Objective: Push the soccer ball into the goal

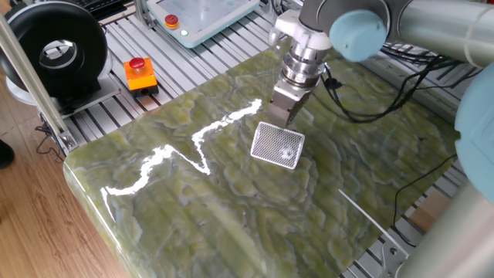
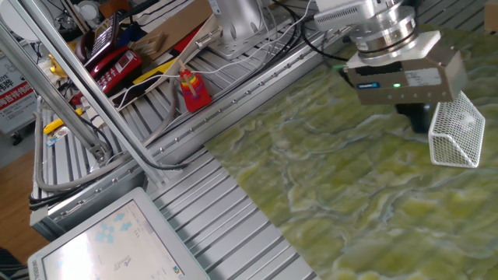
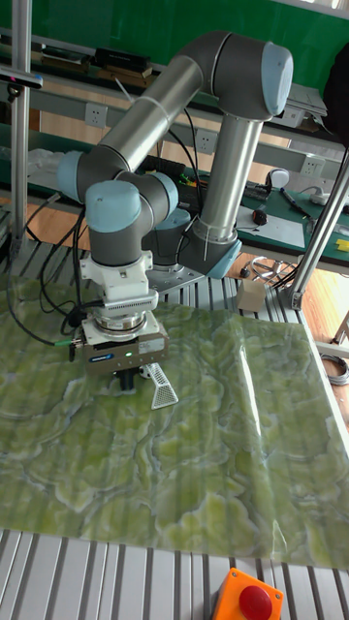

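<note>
The goal (image 1: 278, 145) is a small white frame with a grey mesh face, lying on the green marbled table (image 1: 193, 201). It also shows in the other fixed view (image 2: 455, 134) and the tall fixed view (image 3: 163, 391). My gripper (image 1: 285, 117) stands right at the goal's open side, fingers together and pointing down at the table (image 2: 421, 121). Nothing is held between them. The soccer ball shows only as a pale blob behind the mesh (image 1: 288, 153). In the other two views the gripper body and the net hide it.
An orange box with a red button (image 1: 140, 73) sits on the slatted rails at the back left, seen again near the front edge (image 3: 250, 596). A black round device (image 1: 54, 50) and a control tablet (image 1: 193, 15) lie beyond the table. A red bottle (image 2: 193, 89) stands on the rails.
</note>
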Tool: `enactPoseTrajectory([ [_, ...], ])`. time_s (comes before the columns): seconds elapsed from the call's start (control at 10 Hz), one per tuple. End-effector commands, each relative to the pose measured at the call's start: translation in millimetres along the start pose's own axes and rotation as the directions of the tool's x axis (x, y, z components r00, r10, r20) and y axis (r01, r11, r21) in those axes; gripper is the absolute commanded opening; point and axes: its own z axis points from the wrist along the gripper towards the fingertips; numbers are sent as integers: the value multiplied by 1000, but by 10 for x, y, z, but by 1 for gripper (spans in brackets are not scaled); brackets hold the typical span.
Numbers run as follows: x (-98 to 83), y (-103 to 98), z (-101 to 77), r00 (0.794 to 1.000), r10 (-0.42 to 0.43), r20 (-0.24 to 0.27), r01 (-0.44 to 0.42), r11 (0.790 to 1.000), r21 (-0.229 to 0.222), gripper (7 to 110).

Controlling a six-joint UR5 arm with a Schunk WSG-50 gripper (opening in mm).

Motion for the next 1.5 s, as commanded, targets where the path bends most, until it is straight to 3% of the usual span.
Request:
enactPoseTrajectory([
  [0.0, -32, -606, -119, 989, -149, -12, 148, 965, 215, 7],
  [0.4, 30, -654, -200, 987, -159, -25, 161, 970, 181, 7],
  [0.9, 22, -890, -466, 983, -177, -56, 183, 972, 149, 7],
  [1.1, -101, -871, -509, 987, -153, -55, 160, 975, 155, 7],
  [1.4, -418, -617, -677, 997, -66, -31, 69, 991, 115, 7],
])
